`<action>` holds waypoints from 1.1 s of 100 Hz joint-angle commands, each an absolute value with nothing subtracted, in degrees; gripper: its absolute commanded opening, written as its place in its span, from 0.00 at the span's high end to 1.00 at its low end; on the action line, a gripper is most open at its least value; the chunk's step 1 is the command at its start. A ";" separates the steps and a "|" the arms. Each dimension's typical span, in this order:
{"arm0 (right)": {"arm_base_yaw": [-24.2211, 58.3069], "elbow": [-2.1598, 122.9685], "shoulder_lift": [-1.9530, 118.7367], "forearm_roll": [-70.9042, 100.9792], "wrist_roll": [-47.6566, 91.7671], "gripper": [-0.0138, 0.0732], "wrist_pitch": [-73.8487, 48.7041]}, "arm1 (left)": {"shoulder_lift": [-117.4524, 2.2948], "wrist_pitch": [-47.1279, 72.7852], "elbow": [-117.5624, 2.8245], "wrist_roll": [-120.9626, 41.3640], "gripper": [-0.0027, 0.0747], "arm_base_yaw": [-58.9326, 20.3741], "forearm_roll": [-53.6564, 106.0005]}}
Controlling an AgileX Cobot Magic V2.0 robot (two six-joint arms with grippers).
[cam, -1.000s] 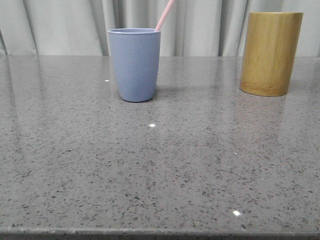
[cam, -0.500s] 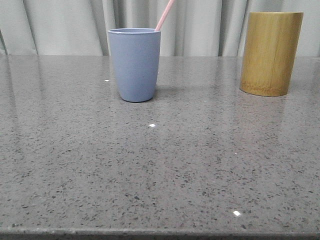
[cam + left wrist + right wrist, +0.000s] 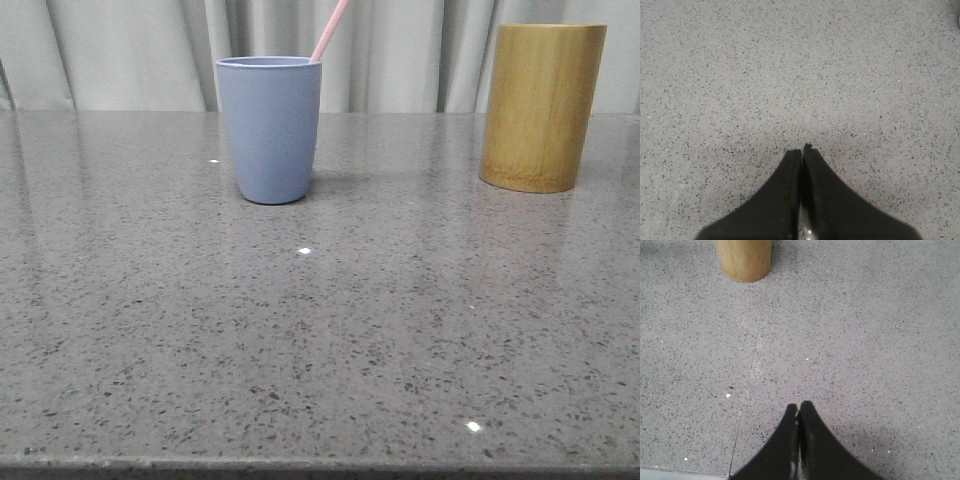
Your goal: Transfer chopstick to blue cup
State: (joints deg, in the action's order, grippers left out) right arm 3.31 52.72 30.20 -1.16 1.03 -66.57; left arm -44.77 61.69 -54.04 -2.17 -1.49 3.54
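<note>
The left gripper [image 3: 802, 150] hangs above bare speckled grey table [image 3: 790, 75], its 2 dark fingers pressed together with only a thin seam between them, nothing pinched and nothing touched. The right gripper [image 3: 799, 407] looks the same: both fingers drawn tight to each other, tips meeting, holding nothing, above the table with the bamboo cup [image 3: 743, 259] well ahead of it.

From the front, the blue cup [image 3: 269, 130] stands upright on the table toward the back, left of centre. The chopstick [image 3: 329, 30] is in it, its pink upper end sticking out above the rim at the cup's right side and leaning to the right, with the top running out of the picture. The bamboo cup [image 3: 541, 105] stands upright well apart to the right, near the back edge, in front of pale curtains [image 3: 130, 50].
</note>
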 commanded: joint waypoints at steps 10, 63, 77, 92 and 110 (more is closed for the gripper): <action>2.84 53.88 30.50 -1.70 1.01 0.92 -63.48 | -44.52 58.62 -55.43 -1.91 0.99 -1.45 4.17; 2.84 53.88 30.50 -1.70 1.01 0.92 -63.48 | -44.52 58.62 -55.43 -1.91 0.99 -1.45 4.17; 2.84 53.88 30.50 -1.70 1.01 0.92 -63.48 | -44.34 54.11 -55.02 -1.91 0.99 -1.45 2.93; 2.84 53.88 30.50 -1.70 1.01 0.92 -63.48 | -39.72 38.69 -48.56 -1.91 0.99 -1.45 2.32; 2.84 53.88 30.50 -1.70 1.01 0.92 -63.48 | -29.81 20.63 -34.59 -1.91 0.99 -1.45 2.44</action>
State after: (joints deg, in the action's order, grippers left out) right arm 3.31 52.72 30.20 -1.16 0.90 -66.67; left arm -33.88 32.58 -38.82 -2.17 -1.49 2.23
